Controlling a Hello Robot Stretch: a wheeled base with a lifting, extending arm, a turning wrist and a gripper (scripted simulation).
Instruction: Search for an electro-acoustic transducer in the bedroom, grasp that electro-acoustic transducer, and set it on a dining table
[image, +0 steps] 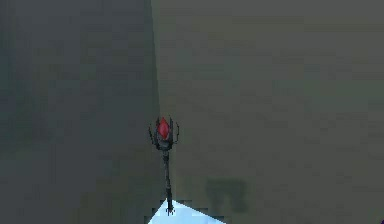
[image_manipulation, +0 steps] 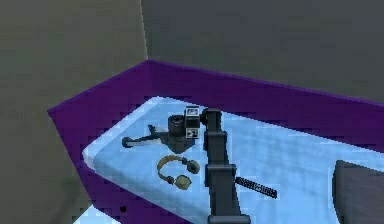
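A pair of tan headphones (image_manipulation: 177, 170) lies flat on the light blue bed sheet (image_manipulation: 290, 150), near the bed's front edge. The dark arm (image_manipulation: 222, 175) rises from the bottom edge just right of the headphones, with the white marker squares (image_manipulation: 190, 117) at its far end. Left of them the gripper (image_manipulation: 130, 141) reaches over the sheet, up and to the left of the headphones. Only bare sheet lies behind its fingers, so it holds nothing.
The bed has a purple frame (image_manipulation: 105, 100) and stands in a corner of grey walls. A thin dark bar (image_manipulation: 255, 186) lies on the sheet right of the arm, with a dark pillow (image_manipulation: 360, 190) farther right. In the forward view, a thin dark stand with a red caged top (image: 164, 131) rises from a pale corner (image: 176, 212).
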